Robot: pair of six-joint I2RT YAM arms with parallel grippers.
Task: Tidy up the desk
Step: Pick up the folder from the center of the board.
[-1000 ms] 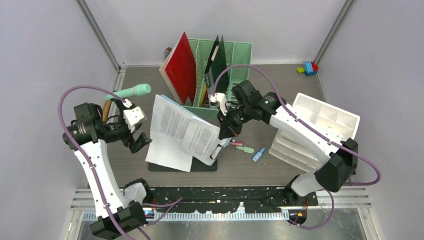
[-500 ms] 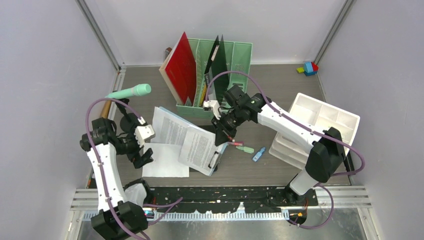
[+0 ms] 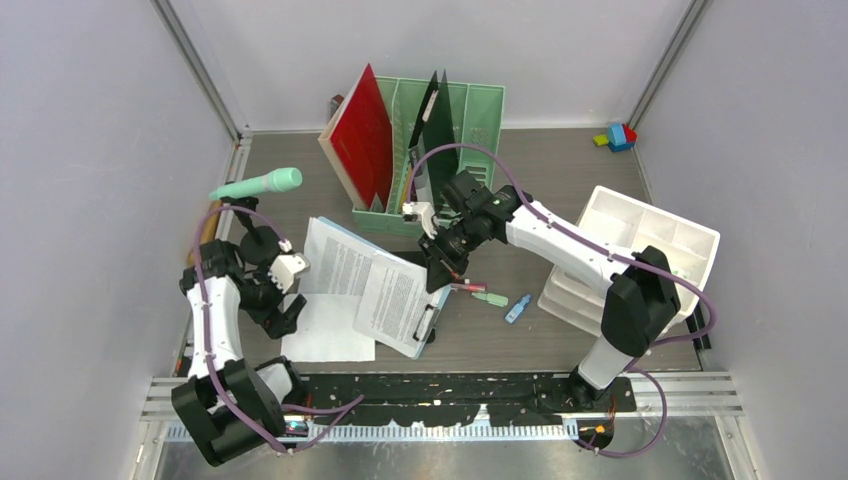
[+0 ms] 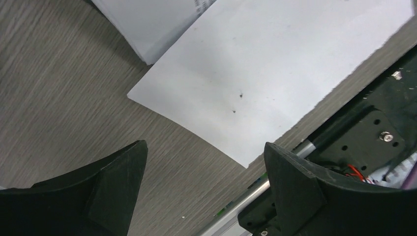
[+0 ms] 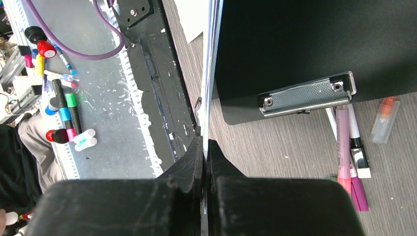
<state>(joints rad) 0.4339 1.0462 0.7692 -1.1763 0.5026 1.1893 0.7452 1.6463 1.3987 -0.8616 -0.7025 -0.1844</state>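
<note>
Grey-brown wood-grain desk (image 3: 560, 160) lies under everything, w/ the mint-green slotted plastic file rack (image 3: 480, 110) upright at its far-middle edge. Right gripper (image 5: 204, 147) sits just in front of rack, jaws clenched on the thin pale edge of a light-blue clipboard of printed white sheets (image 3: 380, 285), which tilts up off a flat black clipboard w/ metal clip (image 5: 295, 49). Left gripper (image 4: 204, 155), front-left of rack & well apart from it, hangs over a loose blank white sheet (image 4: 255, 73), jaws spread wide, holding nothing. Risks, imo: pinch is on an edge only, so clipboard could slide out or twist if the arm swings toward a rack slot. Held clipboard is stiff & wide, so it may catch a rack divider or the red hardcover book (image 3: 360, 140) leaning in rack's left slot. Pink & purple markers (image 5: 346, 162) lie just beside the clip, front-right of rack, so a dragged corner could scatter them. Loose sheet lies flat on desk, so left fingers may scrape wood w/o getting under it. Writing: sheets carry dense print, too small to read; no brand or label legible on markers or rack.
</note>
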